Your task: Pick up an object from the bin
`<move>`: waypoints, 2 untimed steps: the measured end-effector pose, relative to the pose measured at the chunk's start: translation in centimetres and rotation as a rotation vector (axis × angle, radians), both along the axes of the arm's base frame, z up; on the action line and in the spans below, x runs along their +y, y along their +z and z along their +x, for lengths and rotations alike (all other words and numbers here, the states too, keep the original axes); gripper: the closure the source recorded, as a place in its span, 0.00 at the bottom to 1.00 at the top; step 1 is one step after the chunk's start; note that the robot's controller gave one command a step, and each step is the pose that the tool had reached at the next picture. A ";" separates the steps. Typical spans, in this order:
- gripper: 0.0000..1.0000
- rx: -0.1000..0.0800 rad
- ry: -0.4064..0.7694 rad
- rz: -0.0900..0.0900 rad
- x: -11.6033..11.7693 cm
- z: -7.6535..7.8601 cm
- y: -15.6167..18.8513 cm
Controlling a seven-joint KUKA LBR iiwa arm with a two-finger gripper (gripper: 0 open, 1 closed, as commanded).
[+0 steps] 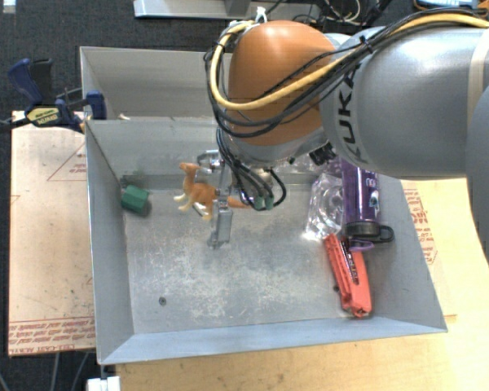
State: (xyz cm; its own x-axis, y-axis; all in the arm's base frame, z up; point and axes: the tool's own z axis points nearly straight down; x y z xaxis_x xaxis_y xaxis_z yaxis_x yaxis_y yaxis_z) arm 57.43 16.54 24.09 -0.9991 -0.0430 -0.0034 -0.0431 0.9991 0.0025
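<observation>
My gripper hangs below the orange dome, down near the bin floor left of the middle. A small orange toy animal lies right against its left side, and a bit of orange shows on its right side too. Whether the toy is gripped I cannot tell. A green block rests near the left wall, well apart from the gripper.
Along the right wall lie a purple item in clear plastic wrapping and, in front of it, a red tool. The arm and its cables cover the bin's back right.
</observation>
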 end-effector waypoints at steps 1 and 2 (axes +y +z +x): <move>0.00 -0.002 0.009 0.001 -2.2 1.7 -4.9; 0.00 -0.005 0.065 0.001 -5.1 5.6 -9.5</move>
